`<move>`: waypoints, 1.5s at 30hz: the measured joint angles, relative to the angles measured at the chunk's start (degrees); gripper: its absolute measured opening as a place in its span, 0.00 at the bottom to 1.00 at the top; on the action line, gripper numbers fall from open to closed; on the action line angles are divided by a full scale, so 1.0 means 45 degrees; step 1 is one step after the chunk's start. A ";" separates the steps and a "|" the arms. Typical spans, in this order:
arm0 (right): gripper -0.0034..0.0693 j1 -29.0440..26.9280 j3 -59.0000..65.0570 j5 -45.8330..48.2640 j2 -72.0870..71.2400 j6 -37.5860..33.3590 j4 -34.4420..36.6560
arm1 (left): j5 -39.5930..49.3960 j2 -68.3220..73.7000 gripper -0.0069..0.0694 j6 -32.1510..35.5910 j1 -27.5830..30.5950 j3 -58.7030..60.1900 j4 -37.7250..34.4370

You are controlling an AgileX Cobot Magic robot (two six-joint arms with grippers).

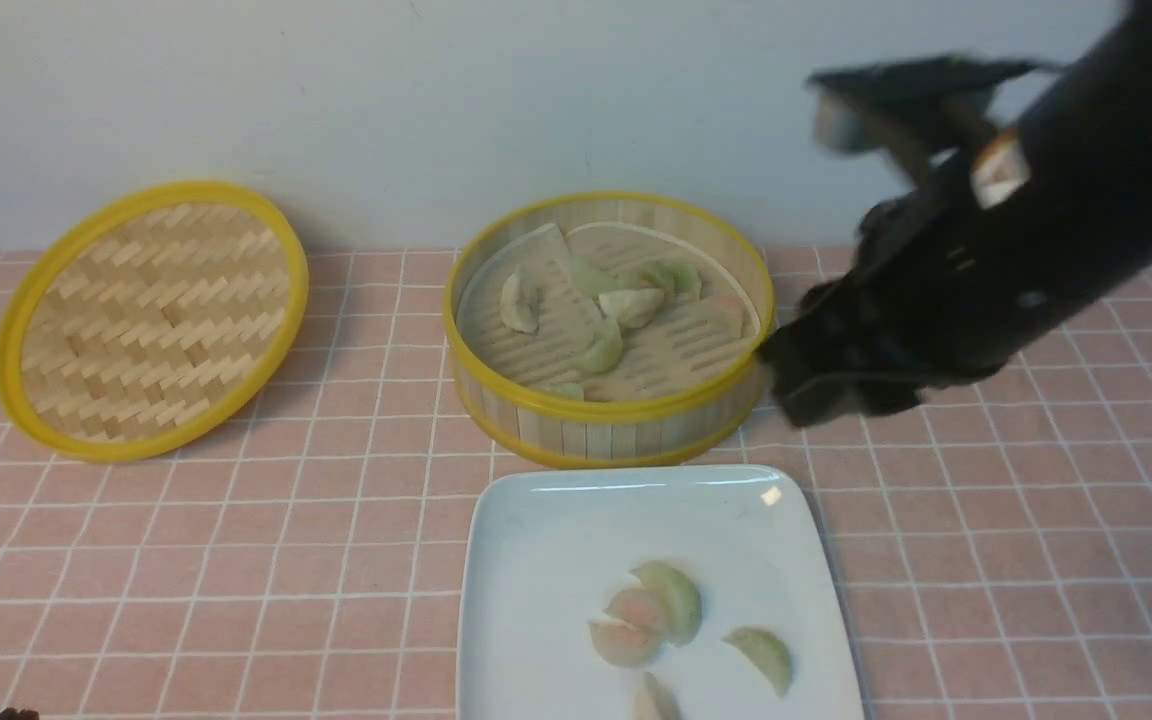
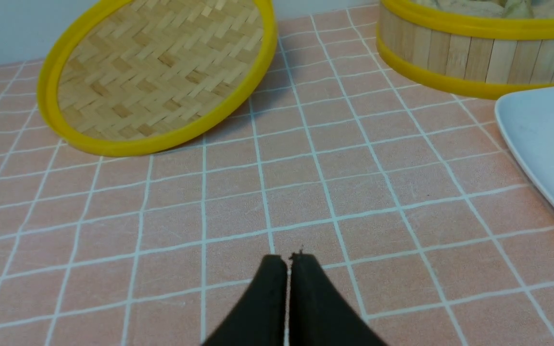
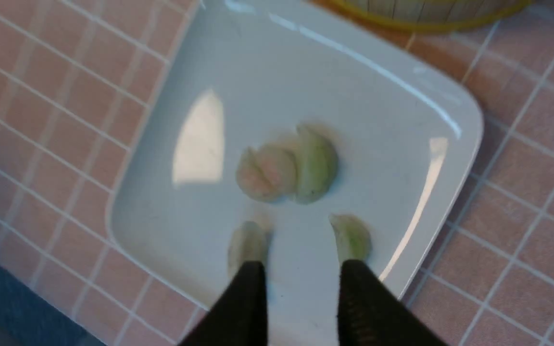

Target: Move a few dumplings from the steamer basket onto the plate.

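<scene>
The steamer basket (image 1: 598,412) stands at the back middle with several dumplings (image 1: 630,305) on its ridged liner. The white plate (image 1: 556,540) lies in front of it and holds several dumplings: a pink one (image 1: 626,625) against a green one (image 1: 678,598), another green one (image 1: 762,655) and a whitish one (image 1: 656,700). My right gripper (image 3: 301,269) is open and empty high above the plate (image 3: 258,72) and its dumplings (image 3: 351,235). In the front view it (image 1: 816,385) is blurred, beside the basket's right side. My left gripper (image 2: 287,259) is shut and empty, low over the tablecloth.
The flat woven lid (image 1: 151,320) leans at the back left, and also shows in the left wrist view (image 2: 157,72). A pink checked cloth (image 1: 1016,560) covers the table. A pale wall stands right behind the basket and lid. The right arm (image 1: 1086,200) reaches in from the upper right.
</scene>
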 joint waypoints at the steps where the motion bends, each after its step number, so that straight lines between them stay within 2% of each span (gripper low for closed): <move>1: 0.14 0.0000 0.0237 -0.0129 -0.1186 0.0152 -0.0144 | 0.0000 0.0000 0.08 0.0000 0.0000 0.0000 0.0000; 3: 0.07 0.0000 0.0997 -0.0840 -0.3055 0.0282 -0.0508 | 0.0000 0.0000 0.08 0.0000 0.0000 0.0000 0.0000; 5: 0.04 0.0000 0.2432 -0.2560 -0.5670 0.0406 -0.1051 | 0.0000 0.0000 0.08 0.0000 0.0000 0.0000 0.0000; 12: 0.03 0.0000 0.7498 -0.7342 -1.2440 0.1264 -0.2528 | 0.0000 0.0000 0.08 0.0000 0.0000 0.0000 0.0000; 19: 0.03 0.0000 1.1844 -0.9547 -1.7011 0.3722 -0.4476 | 0.0000 0.0000 0.08 0.0000 0.0000 0.0000 0.0000; 22: 0.03 0.0000 1.3074 -1.0670 -1.7607 0.4644 -0.5516 | 0.0000 -0.0017 0.08 0.0000 0.0000 0.0000 0.0013; 26: 0.03 0.0000 1.3783 -1.1983 -1.7618 0.5190 -0.6064 | 0.0000 -0.0017 0.08 0.0000 0.0000 0.0000 0.0013; 38: 0.03 0.0000 1.3986 -1.2474 -1.7618 0.5384 -0.6144 | 0.0000 -0.0017 0.08 0.0000 0.0000 0.0000 0.0013; 40: 0.03 0.0000 1.4096 -1.2506 -1.7618 0.4955 -0.5435 | 0.0000 -0.0017 0.08 0.0000 0.0000 0.0000 0.0013; 45: 0.03 0.0000 1.4166 -1.2418 -1.7618 0.2338 -0.2792 | 0.0000 -0.0017 0.08 0.0000 0.0000 0.0000 0.0013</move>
